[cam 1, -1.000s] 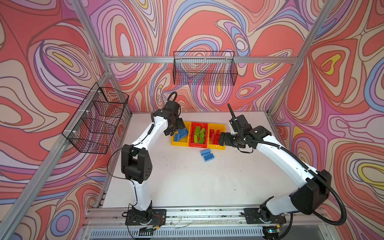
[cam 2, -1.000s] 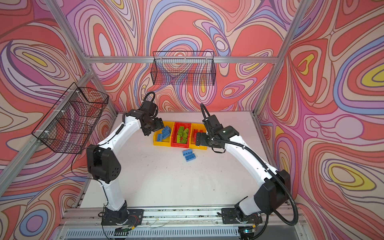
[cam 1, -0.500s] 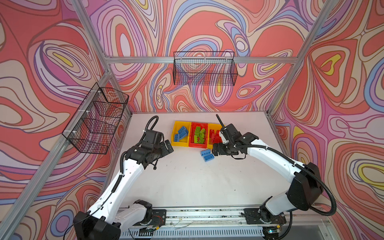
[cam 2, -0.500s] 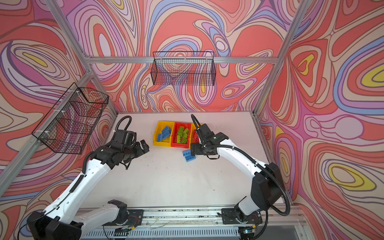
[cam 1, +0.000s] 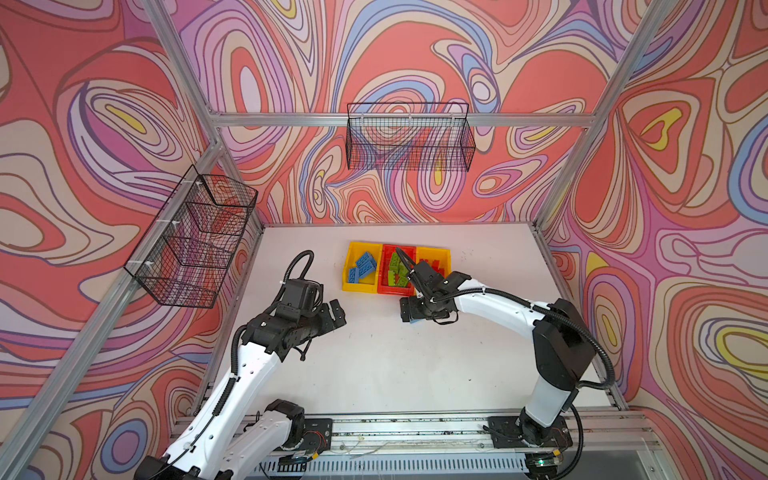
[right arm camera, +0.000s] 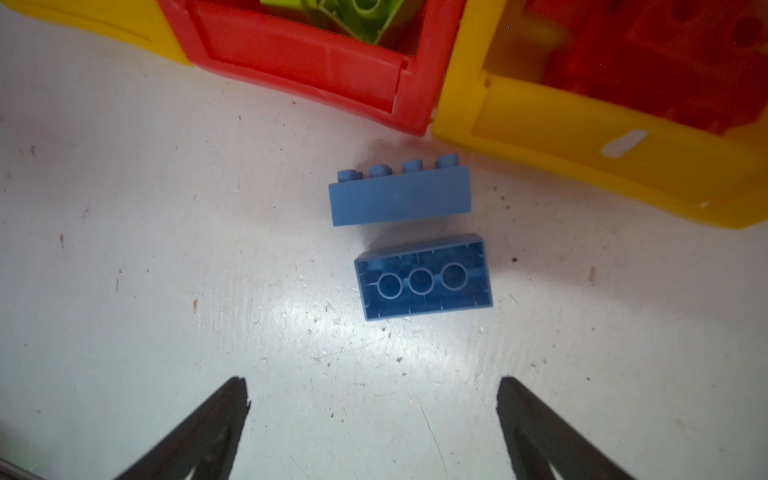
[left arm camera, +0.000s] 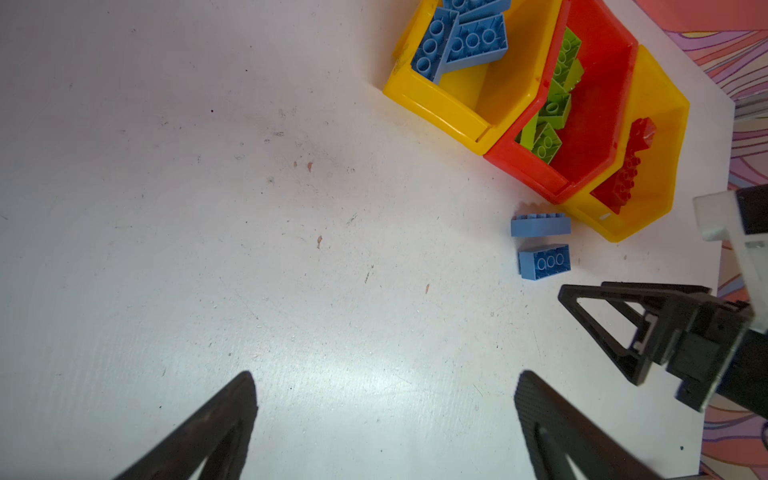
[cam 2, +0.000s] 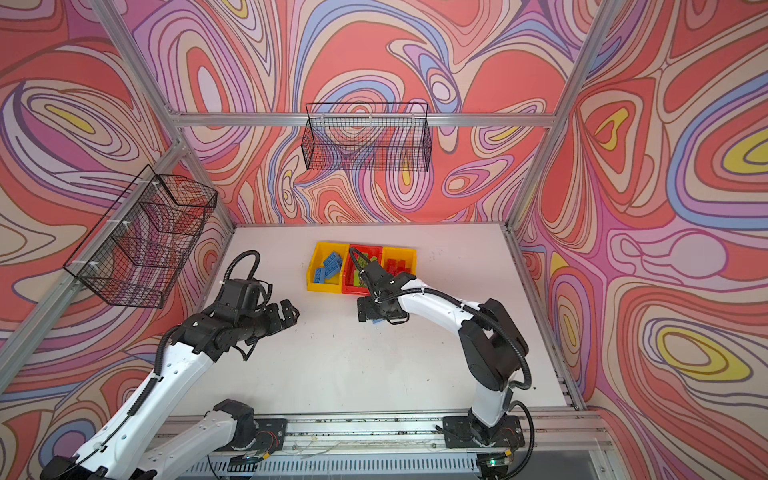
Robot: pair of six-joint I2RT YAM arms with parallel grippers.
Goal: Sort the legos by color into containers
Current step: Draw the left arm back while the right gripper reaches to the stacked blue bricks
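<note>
Two blue legos lie loose on the table (right arm camera: 166,249) just in front of the red bin (right arm camera: 299,62), by its corner with the red-brick yellow bin (right arm camera: 582,137). The tipped brick (right arm camera: 401,197) points its studs at the red bin. Just beyond it, apart, is the upturned brick (right arm camera: 424,276), hollow side up. Both long axes run along the red bin's front wall. The right gripper (right arm camera: 372,386) hangs nearest, on the upturned brick's far side from the red bin, jaws spread wide and empty. Its opening is in line with those long axes, so a grip across the narrow sides likely needs a wrist turn. The left gripper (cam 1: 337,312), likewise spread and empty, waits well away from the red bin, though the blue-brick yellow bin (cam 1: 359,286) adjoins the red bin on that arm's side.
</note>
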